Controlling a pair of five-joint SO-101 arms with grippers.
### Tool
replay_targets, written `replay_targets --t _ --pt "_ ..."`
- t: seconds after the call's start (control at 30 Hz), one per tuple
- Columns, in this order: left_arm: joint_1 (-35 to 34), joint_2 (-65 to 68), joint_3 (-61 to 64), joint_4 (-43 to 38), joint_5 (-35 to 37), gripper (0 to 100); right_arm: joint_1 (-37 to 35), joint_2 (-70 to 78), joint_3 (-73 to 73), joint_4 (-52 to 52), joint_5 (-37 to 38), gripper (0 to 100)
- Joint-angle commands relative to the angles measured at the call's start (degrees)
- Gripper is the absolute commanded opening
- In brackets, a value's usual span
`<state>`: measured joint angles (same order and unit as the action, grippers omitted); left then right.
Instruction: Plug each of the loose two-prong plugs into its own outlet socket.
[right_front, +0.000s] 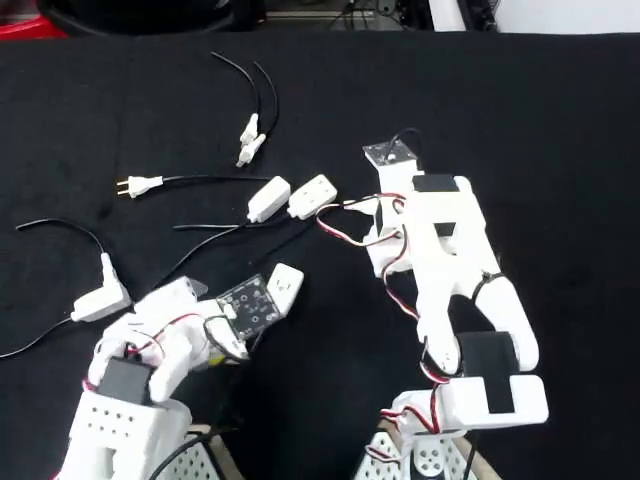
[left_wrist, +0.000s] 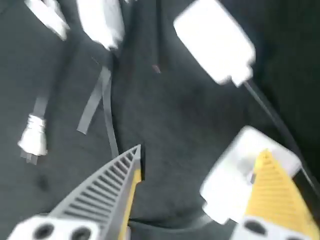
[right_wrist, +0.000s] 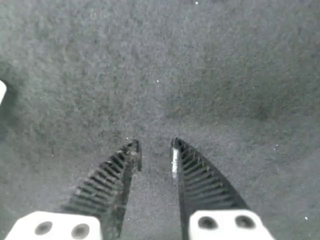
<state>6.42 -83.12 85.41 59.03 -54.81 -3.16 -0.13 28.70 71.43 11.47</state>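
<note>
Your left gripper (left_wrist: 200, 151) stands wide open with a white socket block (left_wrist: 227, 185) against its yellow finger (left_wrist: 272, 190), likely lined up for a grasp. A two-prong plug (right_front: 137, 185) lies well beyond the fingertips. Your right gripper (right_wrist: 155, 145) hovers over black cloth (right_wrist: 200, 75), fingers narrowly parted and holding nothing.

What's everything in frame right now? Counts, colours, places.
white rectangular plastic outlet sockets: four, white; two side by side mid-table, one near the left edge, one nearer the front.
white two-prong plugs on black cords: four, white; one left of centre, two close together farther back, one against the left-edge socket.
black cloth table cover: one, black; under everything.
left gripper: one, grey and yellow fingers, open; front left, a socket beside the yellow finger.
right gripper: one, dark fingers slightly apart; over bare cloth.
</note>
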Motion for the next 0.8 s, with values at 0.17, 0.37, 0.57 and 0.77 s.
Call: replay_targets --t 0.17,0.37,0.57,0.77 --pt "-3.5 9.6 2.0 -8.8 -4.2 34 0.8 -0.1 -2.1 0.1 -0.3 10.6" --pt "-0.5 14.6 -1.0 -5.3 -5.5 34 0.8 -0.1 -2.1 0.1 -0.3 10.6" --pt "-0.6 21.2 -0.6 -17.3 -5.5 34 0.8 -0.1 -2.1 0.1 -0.3 10.6" --pt "-2.7 40.5 -7.5 -28.7 -1.8 34 0.8 -0.1 -2.1 0.1 -0.3 10.6"
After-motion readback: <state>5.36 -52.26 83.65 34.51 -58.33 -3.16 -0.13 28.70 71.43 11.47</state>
